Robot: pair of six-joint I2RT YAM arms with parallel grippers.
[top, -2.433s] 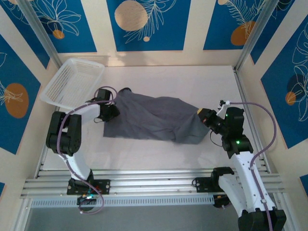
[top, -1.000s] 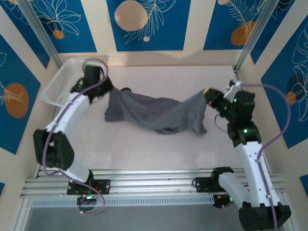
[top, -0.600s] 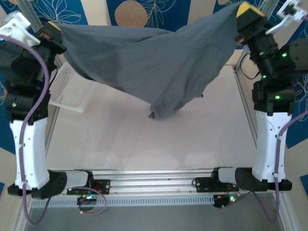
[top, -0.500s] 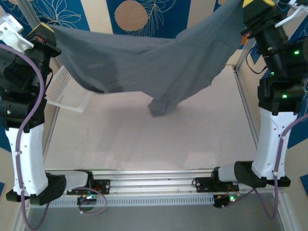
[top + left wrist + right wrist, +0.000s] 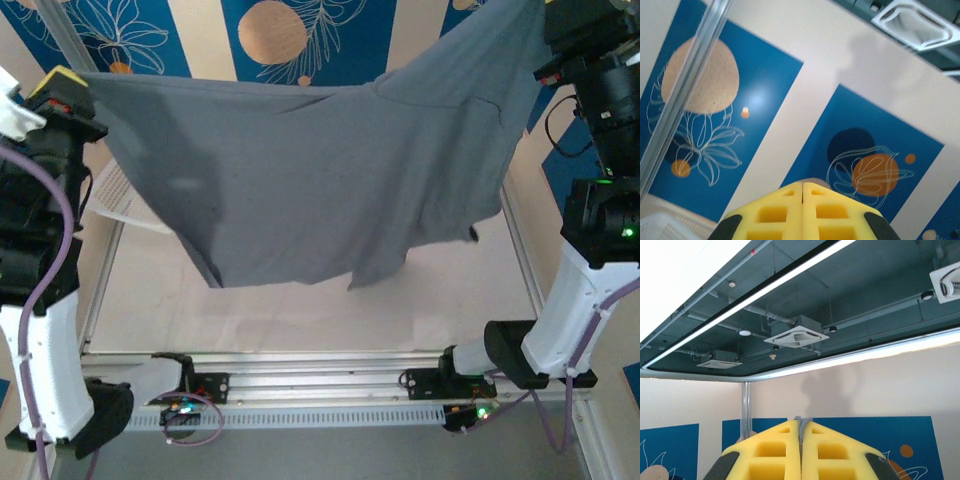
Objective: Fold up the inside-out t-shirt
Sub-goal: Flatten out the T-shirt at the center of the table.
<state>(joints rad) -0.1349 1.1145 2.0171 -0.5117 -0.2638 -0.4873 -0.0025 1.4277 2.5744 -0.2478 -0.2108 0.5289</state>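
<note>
- The left gripper [image 5: 68, 82] is pinching one upper corner of the t-shirt [image 5: 300, 180], held high at the left; in its wrist view the yellow pads [image 5: 775, 215] are pressing flat together
- The basket [image 5: 115, 195] is sitting at the far left of the table [image 5: 300, 310], partly hidden behind the hanging cloth
- The t-shirt is hanging spread between both grippers, its top edge rising toward the right and its uneven lower edge dangling over the table's middle
- The right gripper [image 5: 800, 452] is clamping the other upper corner at the top right, a thin grey sliver showing between its closed pads
</note>
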